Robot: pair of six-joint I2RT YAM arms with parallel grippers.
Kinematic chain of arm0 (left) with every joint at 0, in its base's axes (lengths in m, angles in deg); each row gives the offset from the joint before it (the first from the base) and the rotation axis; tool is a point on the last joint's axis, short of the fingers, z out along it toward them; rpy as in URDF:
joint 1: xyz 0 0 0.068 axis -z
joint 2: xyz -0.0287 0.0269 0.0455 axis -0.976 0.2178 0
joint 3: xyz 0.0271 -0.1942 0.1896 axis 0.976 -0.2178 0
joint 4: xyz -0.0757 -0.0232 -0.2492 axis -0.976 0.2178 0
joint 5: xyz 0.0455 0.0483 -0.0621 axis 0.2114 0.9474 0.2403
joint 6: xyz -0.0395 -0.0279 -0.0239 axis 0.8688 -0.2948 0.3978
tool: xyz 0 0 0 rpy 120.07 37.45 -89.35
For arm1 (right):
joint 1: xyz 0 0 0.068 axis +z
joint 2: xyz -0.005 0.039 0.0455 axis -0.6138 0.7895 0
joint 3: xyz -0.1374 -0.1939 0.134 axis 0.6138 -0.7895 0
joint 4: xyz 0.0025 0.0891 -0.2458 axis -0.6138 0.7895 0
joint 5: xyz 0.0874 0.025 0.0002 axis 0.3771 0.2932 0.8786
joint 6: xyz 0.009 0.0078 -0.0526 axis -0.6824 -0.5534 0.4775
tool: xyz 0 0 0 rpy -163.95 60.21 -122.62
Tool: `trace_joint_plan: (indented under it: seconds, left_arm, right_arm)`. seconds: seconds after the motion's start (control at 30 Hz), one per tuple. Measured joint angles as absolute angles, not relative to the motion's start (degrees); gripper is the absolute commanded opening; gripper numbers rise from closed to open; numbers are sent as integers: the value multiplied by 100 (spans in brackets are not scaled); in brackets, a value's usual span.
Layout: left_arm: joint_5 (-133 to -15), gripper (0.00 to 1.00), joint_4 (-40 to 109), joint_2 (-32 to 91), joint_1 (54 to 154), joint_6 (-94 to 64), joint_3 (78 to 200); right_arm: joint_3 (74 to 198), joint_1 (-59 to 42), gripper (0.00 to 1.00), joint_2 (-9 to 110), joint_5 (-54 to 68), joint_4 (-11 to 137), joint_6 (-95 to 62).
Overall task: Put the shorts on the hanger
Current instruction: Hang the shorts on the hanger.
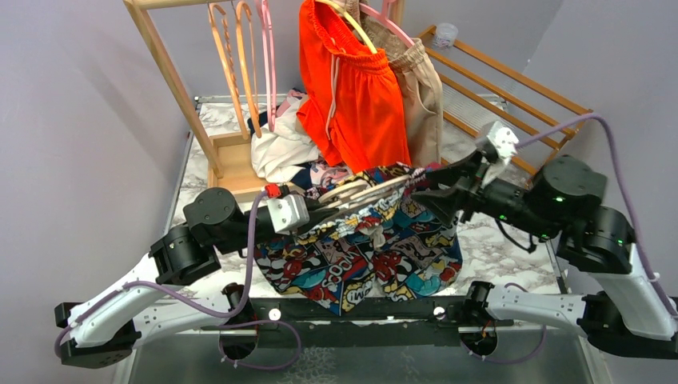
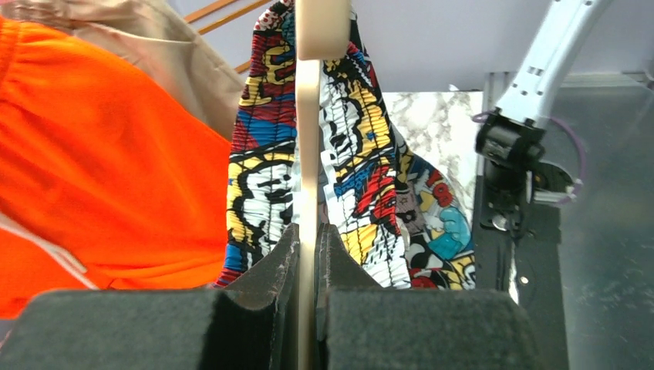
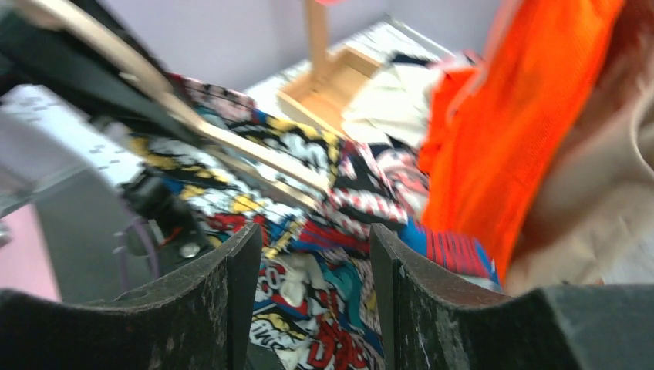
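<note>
My left gripper (image 1: 324, 210) is shut on the cream hanger (image 1: 364, 192) and holds it out flat above the table. In the left wrist view the hanger (image 2: 308, 146) runs straight up from between the shut fingers (image 2: 278, 262). The comic-print shorts (image 1: 376, 252) hang from the hanger, with their gathered waistband (image 2: 359, 131) on both sides of the hanger's arm. My right gripper (image 1: 424, 190) is at the far end of the hanger, by the waistband. It stands open in the right wrist view (image 3: 308, 258), with the shorts (image 3: 328, 297) and the hanger (image 3: 231, 139) beyond its fingers.
Orange shorts (image 1: 356, 96) and beige shorts (image 1: 420, 88) hang on a wooden rack (image 1: 172, 76) right behind the hanger. Orange hangers (image 1: 232, 64) and a pink hanger (image 1: 268, 56) hang there too. A pile of clothes (image 1: 284, 152) lies under them. A slatted wooden frame (image 1: 512, 88) stands at the back right.
</note>
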State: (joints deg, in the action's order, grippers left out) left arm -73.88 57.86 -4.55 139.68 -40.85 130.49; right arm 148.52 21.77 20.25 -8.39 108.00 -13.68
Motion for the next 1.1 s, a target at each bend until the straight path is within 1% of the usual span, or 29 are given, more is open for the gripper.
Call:
trace_joint_plan:
  seconds: [0.23,0.43,0.57,0.77,0.97,1.03,1.07,1.1]
  left_arm:
    - [-8538,0,6289,-234,13968,-4115,13300]
    - [-9390,0,6437,275,13968,-4074,13490]
    - [-9589,0,6560,550,13968,-4045,13586]
    - [-9644,0,6608,601,13968,-4043,13787]
    - [-9677,0,6608,719,13968,-4045,13991]
    - [-9692,0,6617,780,13968,-4045,14026]
    - [-9707,0,6614,811,13968,-4043,14037]
    - [-9714,0,6614,835,13968,-4043,14039]
  right_arm:
    - [15220,2177,56,1926,1054,10669,-762]
    - [15244,2177,56,2499,2335,10800,-395]
    - [15180,2177,54,2827,2818,10996,-246]
    - [14868,2177,51,2606,2990,11187,-130]
    - [14599,2177,39,2484,2982,11202,-63]
    - [14560,2177,31,2495,2958,11200,-56]
    - [14544,2177,25,2519,2925,11195,-52]
    - [14535,2177,18,2543,2881,11193,-52]
